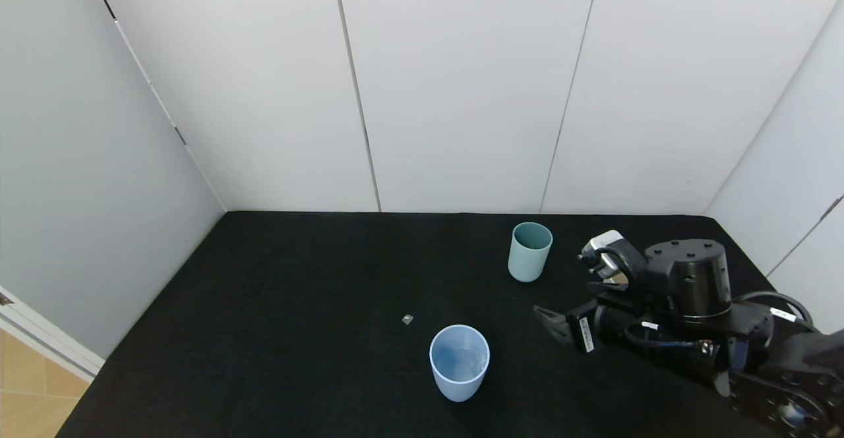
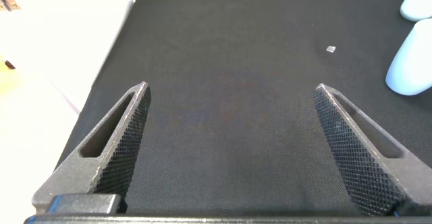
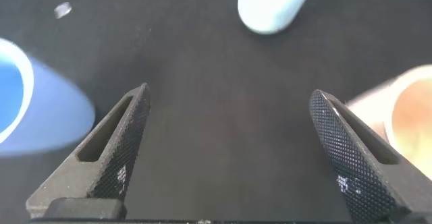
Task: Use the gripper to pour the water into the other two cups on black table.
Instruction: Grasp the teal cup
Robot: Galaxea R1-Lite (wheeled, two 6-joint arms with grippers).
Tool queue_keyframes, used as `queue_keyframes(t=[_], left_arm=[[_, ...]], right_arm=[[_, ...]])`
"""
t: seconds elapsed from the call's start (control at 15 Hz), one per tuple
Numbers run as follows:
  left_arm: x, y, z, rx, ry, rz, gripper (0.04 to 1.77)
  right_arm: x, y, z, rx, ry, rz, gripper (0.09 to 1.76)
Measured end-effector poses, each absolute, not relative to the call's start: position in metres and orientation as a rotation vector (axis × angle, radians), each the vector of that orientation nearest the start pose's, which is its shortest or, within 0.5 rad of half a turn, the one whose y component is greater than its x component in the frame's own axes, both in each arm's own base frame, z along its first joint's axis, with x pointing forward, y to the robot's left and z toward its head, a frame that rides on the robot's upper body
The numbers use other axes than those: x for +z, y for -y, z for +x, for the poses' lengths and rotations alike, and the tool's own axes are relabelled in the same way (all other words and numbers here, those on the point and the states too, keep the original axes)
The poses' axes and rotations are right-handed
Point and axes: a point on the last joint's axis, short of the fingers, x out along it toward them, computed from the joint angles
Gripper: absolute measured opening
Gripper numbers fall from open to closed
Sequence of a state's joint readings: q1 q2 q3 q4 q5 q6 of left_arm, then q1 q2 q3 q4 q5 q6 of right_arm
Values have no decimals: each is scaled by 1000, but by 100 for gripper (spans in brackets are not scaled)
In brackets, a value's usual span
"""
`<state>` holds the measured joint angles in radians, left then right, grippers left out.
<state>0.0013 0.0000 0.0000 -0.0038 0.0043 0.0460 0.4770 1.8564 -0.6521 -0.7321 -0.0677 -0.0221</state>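
Observation:
The pale blue cup (image 1: 459, 361) stands near the front of the black table (image 1: 297, 293), with a faint sheen of water (image 1: 463, 360) inside. The teal-green cup (image 1: 530, 251) stands farther back. My right gripper (image 1: 571, 291) is open and empty, low over the table between the cups. In the right wrist view the gripper (image 3: 231, 92) frames bare table, with the blue cup (image 3: 30, 109) on one side, the cream cup (image 3: 408, 109) on the other and the teal-green cup (image 3: 273, 5) ahead. In the head view the cream cup is hidden behind the right wrist. My left gripper (image 2: 233, 87) is open and empty over bare table.
A small grey scrap (image 1: 407, 319) lies on the table left of the blue cup. White panel walls (image 1: 461, 95) enclose the table at the back and both sides. In the left wrist view the blue cup (image 2: 412, 65) stands far off to one side.

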Motion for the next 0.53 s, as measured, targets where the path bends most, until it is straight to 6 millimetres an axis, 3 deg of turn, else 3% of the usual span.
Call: queue_keyframes(t=[0.53], left_arm=[[76,0,-23,6,5,46,172]], right_arm=[[85,-150,343,348,-437,-134,171]])
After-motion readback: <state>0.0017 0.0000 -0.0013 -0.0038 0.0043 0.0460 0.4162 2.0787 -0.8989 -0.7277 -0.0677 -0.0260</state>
